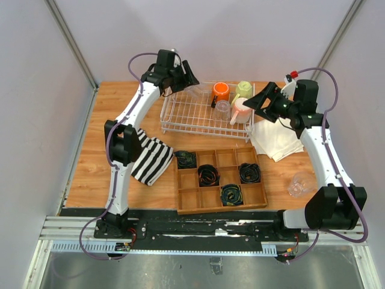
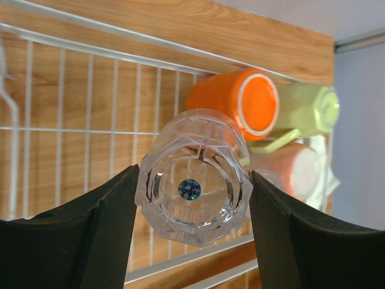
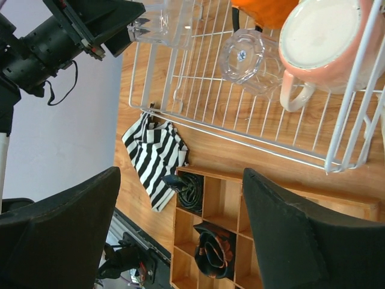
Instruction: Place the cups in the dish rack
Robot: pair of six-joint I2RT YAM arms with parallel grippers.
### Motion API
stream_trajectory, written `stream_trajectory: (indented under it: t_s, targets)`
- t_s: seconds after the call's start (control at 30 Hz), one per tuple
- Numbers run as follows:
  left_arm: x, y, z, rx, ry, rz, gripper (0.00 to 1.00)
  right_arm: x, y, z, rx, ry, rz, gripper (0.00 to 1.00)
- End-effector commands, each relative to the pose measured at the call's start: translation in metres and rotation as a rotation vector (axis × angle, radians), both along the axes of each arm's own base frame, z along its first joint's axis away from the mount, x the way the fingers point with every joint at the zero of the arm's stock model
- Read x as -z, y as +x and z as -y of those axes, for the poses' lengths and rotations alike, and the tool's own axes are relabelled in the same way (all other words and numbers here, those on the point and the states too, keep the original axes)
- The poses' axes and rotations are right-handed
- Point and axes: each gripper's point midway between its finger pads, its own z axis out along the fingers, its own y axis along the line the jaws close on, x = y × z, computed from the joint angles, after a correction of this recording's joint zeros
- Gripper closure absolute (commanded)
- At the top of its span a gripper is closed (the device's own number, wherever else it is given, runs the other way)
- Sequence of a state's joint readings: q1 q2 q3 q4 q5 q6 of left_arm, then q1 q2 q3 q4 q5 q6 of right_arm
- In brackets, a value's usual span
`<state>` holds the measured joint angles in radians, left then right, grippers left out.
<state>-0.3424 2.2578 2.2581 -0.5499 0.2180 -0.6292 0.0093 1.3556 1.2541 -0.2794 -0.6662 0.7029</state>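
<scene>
Top view: dish rack (image 1: 180,114) at 12 o'clock. Its 3 o'clock end holds orange mug (image 1: 221,91), green mug (image 1: 243,88), pink mug (image 1: 240,112) and racked tumbler (image 1: 222,110).
Left wrist: left gripper (image 2: 194,183) clamps held tumbler (image 2: 192,156) over the rack.
Right wrist: right gripper (image 3: 181,174) wide open, empty.

Pale grey walls (image 1: 228,36), wood tbl (image 1: 102,156), alu rail (image 1: 78,226)
</scene>
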Motion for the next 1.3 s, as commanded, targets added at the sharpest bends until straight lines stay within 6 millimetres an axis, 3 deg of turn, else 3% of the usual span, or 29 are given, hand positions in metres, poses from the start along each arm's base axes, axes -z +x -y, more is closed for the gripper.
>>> stream_trajectory:
  t_s: [0.0,0.33,0.83,1.13,1.27]
  targets:
    - [-0.002,0.005,-0.030,-0.053,0.184,0.039,1.00,-0.009,0.001,0.012,0.022,-0.037,0.038,0.17]
    - [0.020,0.002,-0.044,-0.072,0.423,0.053,0.99,0.000,0.006,0.012,0.011,-0.035,0.014,0.16]
    - [0.044,0.013,-0.077,-0.146,0.665,0.048,0.99,0.009,-0.003,0.012,-0.001,-0.048,-0.008,0.16]
    - [0.057,0.022,-0.073,-0.130,0.669,0.051,0.99,0.016,-0.008,0.018,0.003,-0.062,-0.025,0.16]
    - [0.064,0.022,-0.072,-0.117,0.672,0.039,0.85,0.018,-0.007,0.021,0.009,-0.062,-0.029,0.16]
